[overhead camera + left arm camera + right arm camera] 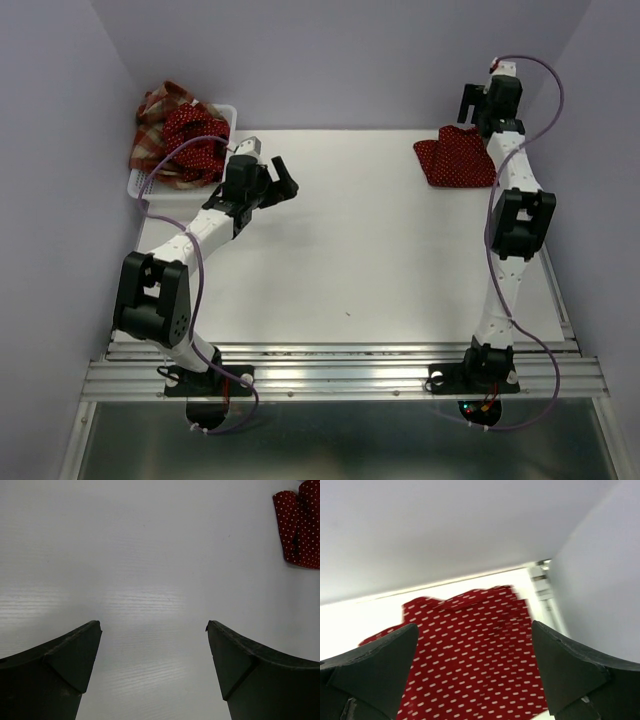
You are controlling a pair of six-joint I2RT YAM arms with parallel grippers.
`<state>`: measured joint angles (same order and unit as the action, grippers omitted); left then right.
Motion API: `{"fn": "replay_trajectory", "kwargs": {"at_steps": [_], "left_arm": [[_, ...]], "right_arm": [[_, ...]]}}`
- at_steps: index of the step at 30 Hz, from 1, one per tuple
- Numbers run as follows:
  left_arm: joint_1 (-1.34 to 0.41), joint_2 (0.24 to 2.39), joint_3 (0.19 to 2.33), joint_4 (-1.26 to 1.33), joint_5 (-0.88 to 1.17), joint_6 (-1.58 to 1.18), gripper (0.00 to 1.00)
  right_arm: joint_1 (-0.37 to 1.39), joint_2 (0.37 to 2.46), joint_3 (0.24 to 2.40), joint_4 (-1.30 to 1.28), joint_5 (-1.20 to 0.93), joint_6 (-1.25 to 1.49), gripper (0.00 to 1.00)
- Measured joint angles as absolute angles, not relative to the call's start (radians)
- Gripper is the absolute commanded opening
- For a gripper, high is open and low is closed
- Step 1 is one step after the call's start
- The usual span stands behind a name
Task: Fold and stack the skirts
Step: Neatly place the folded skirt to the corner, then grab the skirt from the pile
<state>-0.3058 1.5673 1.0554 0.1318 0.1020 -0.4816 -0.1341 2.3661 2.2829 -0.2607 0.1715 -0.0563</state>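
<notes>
A folded dark red polka-dot skirt point(455, 157) lies flat at the table's far right. In the right wrist view it point(475, 650) fills the space under the fingers. My right gripper point(472, 108) point(474, 627) hangs open well above it, holding nothing. A second polka-dot skirt point(195, 140) and a plaid skirt point(155, 115) are bunched together in the basket at the far left. My left gripper point(288, 180) point(152, 627) stands wide open over bare table, right of the basket. The folded skirt point(299, 527) shows in the top right corner of the left wrist view.
The white mesh basket point(225, 108) sits at the far left corner against the wall. Purple walls close in the back and both sides. A metal rail point(340, 375) runs along the near edge by the arm bases.
</notes>
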Motion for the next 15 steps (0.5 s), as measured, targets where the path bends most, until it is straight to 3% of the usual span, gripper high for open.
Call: {"fn": "replay_trajectory", "kwargs": {"at_steps": [15], "left_arm": [[-0.305,1.56,1.055,0.123,0.098,-0.473,0.99]], "right_arm": [[-0.006,2.466,2.233,-0.316,0.086,-0.016,1.0]]}}
